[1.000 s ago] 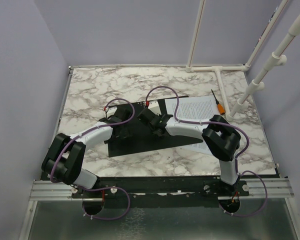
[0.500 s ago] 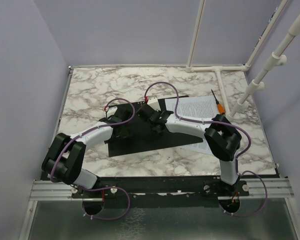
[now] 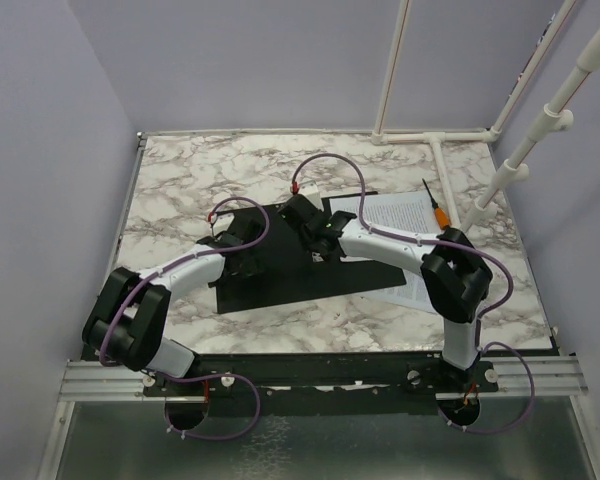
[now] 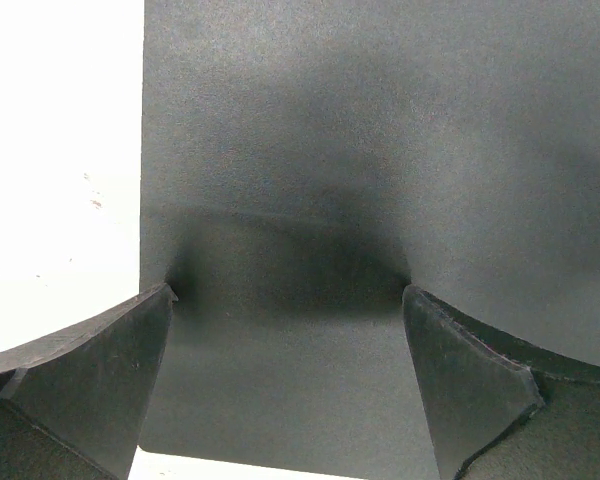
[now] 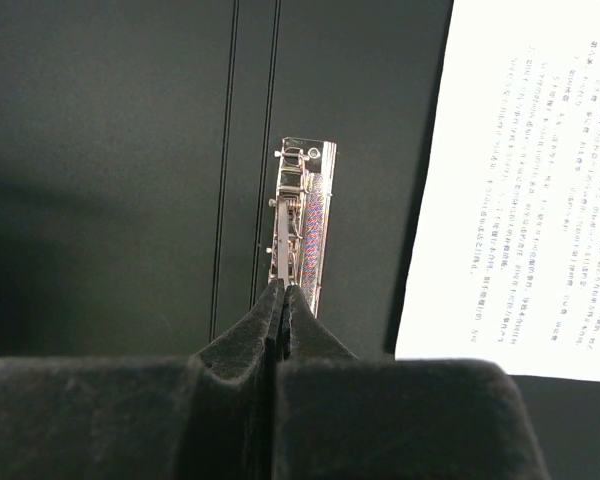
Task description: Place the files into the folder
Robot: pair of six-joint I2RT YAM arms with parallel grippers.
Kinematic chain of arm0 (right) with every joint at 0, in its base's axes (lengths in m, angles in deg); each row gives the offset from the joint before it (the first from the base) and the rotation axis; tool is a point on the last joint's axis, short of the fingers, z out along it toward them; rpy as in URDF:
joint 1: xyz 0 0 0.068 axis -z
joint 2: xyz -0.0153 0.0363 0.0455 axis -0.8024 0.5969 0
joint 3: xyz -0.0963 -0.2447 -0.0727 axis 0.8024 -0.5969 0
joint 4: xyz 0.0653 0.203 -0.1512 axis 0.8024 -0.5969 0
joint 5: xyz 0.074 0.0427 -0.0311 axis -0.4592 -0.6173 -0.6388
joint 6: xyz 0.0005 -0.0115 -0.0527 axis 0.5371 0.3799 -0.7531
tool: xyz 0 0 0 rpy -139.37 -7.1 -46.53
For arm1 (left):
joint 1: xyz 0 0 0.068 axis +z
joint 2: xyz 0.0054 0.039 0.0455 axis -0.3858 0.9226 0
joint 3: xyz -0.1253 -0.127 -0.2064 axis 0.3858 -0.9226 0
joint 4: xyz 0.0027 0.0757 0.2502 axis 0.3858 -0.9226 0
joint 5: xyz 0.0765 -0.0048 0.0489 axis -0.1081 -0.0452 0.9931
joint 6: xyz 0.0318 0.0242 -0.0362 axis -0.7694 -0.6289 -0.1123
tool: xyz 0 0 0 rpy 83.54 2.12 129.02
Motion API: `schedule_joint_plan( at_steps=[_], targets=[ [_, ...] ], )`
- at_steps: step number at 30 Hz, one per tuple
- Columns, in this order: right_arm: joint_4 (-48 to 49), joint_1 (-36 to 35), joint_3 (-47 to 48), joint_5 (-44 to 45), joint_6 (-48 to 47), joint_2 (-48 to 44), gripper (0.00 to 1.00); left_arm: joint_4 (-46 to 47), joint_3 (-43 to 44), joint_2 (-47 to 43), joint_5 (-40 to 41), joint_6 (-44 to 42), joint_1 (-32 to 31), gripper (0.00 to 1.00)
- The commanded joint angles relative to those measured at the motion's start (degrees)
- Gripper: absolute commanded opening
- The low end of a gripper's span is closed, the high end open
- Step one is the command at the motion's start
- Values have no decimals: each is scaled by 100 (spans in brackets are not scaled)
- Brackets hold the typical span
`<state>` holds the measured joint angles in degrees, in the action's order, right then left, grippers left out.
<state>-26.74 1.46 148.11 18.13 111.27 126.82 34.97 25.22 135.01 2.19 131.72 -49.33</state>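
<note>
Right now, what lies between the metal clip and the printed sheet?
Only a bare strip of the folder's black inner face, shown in the right wrist view.

An orange-handled tool (image 3: 433, 203) lies on the marble table (image 3: 180, 180) beside a white pipe frame (image 3: 420, 137)

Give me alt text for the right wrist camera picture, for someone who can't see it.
The right hand, its two fingers shut together, points at the near end of a metal clip fixed to the black inner face of the open folder. A white sheet of small black print lies on that face, to the right of the clip.
</note>
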Motion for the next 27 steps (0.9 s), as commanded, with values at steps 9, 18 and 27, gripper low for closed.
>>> schedule_joint_plan(
  at_steps=[9, 18, 27],
  targets=[
    [-20, 426, -467, -714, -21, -1263, 1, -376, -249, -304, -138, -75, 44, 99],
    [142, 704, -1209, -1461, 312, -1708, 5, -618, 349, -878, -219, -432, 62, 99],
    [518, 983, -1653, -2677, 661, -1701, 3, -655, 1164, -1153, -330, -1058, 62, 99]
  ],
)
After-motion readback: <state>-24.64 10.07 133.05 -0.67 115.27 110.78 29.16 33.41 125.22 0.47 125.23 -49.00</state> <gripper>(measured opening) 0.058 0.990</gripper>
